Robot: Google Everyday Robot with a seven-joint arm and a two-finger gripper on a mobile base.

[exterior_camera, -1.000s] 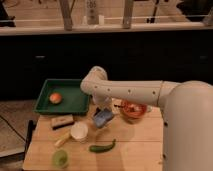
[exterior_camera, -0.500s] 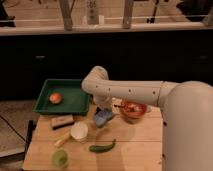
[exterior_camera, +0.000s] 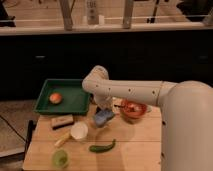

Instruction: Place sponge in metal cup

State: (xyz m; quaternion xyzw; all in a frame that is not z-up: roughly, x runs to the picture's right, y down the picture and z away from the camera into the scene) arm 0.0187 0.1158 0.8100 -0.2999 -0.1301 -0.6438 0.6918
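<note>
The sponge (exterior_camera: 103, 118), blue and tilted, is at mid-table, just right of the white cup (exterior_camera: 79, 131). My gripper (exterior_camera: 105, 109) points down right above the sponge, at the end of the white arm that reaches in from the right. It is touching the sponge or very close to it. The metal cup is hidden; I cannot make it out under or behind the sponge and gripper.
A green tray (exterior_camera: 70, 105) holding an orange fruit (exterior_camera: 55, 97) stands at the back left. A tan block (exterior_camera: 62, 121), a curved green vegetable (exterior_camera: 102, 146), a translucent green cup (exterior_camera: 60, 158) and a red bowl (exterior_camera: 133, 109) stand on the wooden table (exterior_camera: 135, 150).
Almost nothing: the gripper and sponge stay in the same spot at mid-table.
</note>
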